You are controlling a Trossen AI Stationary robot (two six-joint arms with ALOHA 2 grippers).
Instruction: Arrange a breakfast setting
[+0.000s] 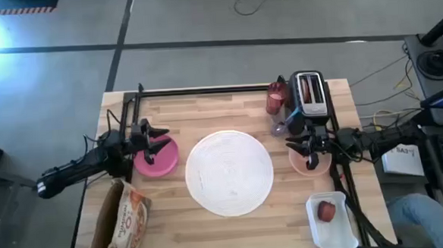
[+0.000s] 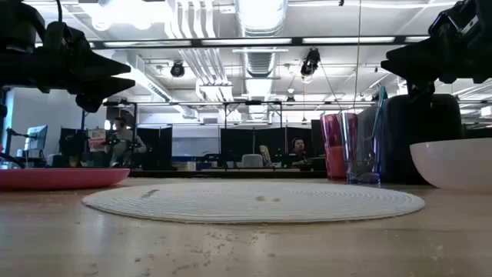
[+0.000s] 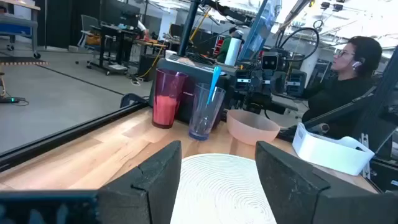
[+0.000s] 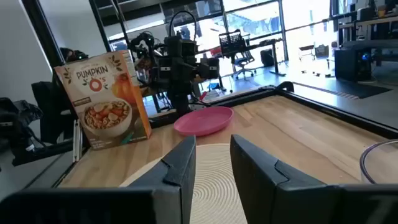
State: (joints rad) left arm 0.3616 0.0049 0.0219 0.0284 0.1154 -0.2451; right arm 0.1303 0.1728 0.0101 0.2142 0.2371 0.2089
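Observation:
A large round white placemat (image 1: 229, 173) with a ringed surface lies at the table's middle. A magenta plate (image 1: 156, 159) rests to its left, and my left gripper (image 1: 161, 140) hovers open above it. A translucent peach bowl (image 1: 309, 163) stands to the right, and my right gripper (image 1: 302, 146) hovers open above it. A pink tumbler (image 3: 166, 99) stands at the far right. Beside it is a clear tumbler (image 3: 204, 112) holding the teal-handled spoon (image 3: 214, 84), its head hidden. A small red fruit (image 1: 327, 210) lies in a white tray (image 1: 341, 232). A bagel half shows in the toaster.
A black toaster (image 1: 309, 91) stands at the far right corner behind the tumblers. A pumpkin cereal box (image 1: 120, 220) lies at the near left. A dark rail (image 1: 204, 89) runs along the far edge. People sit in the room beyond.

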